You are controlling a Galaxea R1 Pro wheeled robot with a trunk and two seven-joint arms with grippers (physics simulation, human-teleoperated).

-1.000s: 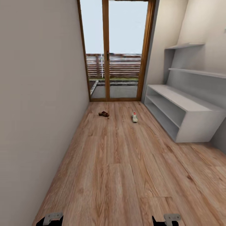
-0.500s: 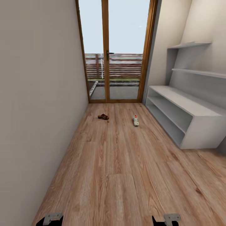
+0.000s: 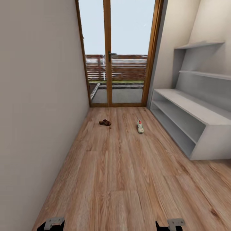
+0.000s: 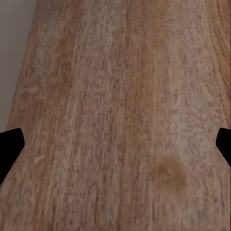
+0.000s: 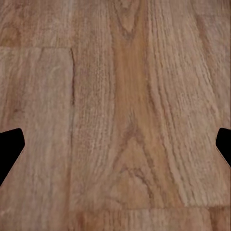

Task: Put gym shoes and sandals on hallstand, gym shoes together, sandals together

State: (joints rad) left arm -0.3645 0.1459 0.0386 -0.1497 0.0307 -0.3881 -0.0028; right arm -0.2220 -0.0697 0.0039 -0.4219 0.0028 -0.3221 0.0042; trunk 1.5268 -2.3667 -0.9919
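One dark brown sandal (image 3: 105, 122) lies on the corridor floor (image 3: 122, 179) far ahead, left of centre. A white gym shoe (image 3: 140, 126) with a red heel lies to its right, about two to three shoe-lengths from the sandal. Both are well beyond my arms. The hallstand is in view on the right. My left gripper (image 4: 115, 144) hangs open over bare planks near the left wall, its black fingertips (image 4: 10, 147) wide apart. My right gripper (image 5: 115, 144) is open too, over wood grain, with nothing between its fingers.
A pale grey rack (image 3: 192, 112) with two open tiers and two stepped wall shelves (image 3: 205, 74) stands along the right wall. A glazed wooden door (image 3: 109, 54) closes the corridor's far end. A plain wall (image 3: 38, 106) runs along the left.
The whole view has shifted: the door, rack and shoes look nearer and lower, so the camera has moved forward. The shoes lie as before. Both arms hold their pose.
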